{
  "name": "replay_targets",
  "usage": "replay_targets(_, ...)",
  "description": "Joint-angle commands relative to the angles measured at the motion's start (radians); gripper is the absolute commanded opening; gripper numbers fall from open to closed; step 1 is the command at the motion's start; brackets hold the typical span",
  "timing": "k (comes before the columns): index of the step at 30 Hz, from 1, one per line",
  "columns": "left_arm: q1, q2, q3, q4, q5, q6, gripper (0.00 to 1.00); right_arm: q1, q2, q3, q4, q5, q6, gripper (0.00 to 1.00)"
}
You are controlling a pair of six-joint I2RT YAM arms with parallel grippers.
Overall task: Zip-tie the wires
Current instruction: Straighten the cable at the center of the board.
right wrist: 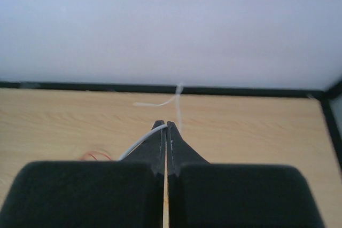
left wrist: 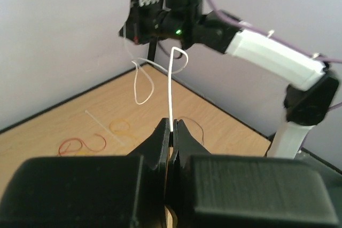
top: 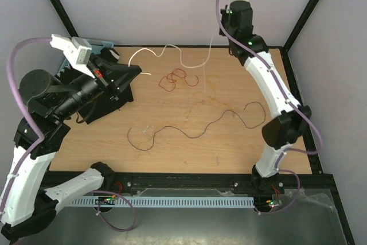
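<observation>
The wires lie loose on the wooden table (top: 229, 147): red curls (top: 175, 77), a long dark brown strand (top: 195, 125) and a faint orange-yellow loop (top: 213, 81). A white wire (top: 172, 53) hangs in the air between both grippers. My left gripper (top: 137, 73) is at the back left, shut on one end of it (left wrist: 171, 105). My right gripper (top: 221, 28) is raised at the back right and shut on the other end, and the wire (right wrist: 140, 143) leaves its tips (right wrist: 166, 125) down to the left. From the left wrist I see the right gripper (left wrist: 131, 33) across the table.
A pale thin strip (top: 205, 67) lies flat between the red curls and the orange loop. A light blue tray (top: 109, 44) sits behind the left arm. Black frame posts stand at the back corners, and a slotted rail (top: 189, 202) runs along the near edge.
</observation>
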Motion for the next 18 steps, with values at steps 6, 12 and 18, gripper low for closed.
replay_targets(6,0.007,-0.051,-0.221,0.011,0.054,-0.069,0.0,-0.053,-0.404,-0.505,-0.057,0.314,-0.127,0.0)
replay_targets(12,0.004,-0.023,-0.333,0.038,0.159,-0.134,0.0,-0.074,-0.64,-0.698,-0.119,0.408,-0.146,0.0)
replay_targets(18,0.01,-0.075,-0.495,0.028,0.071,-0.209,0.0,-0.074,-0.707,-0.785,-0.31,0.337,-0.105,0.0)
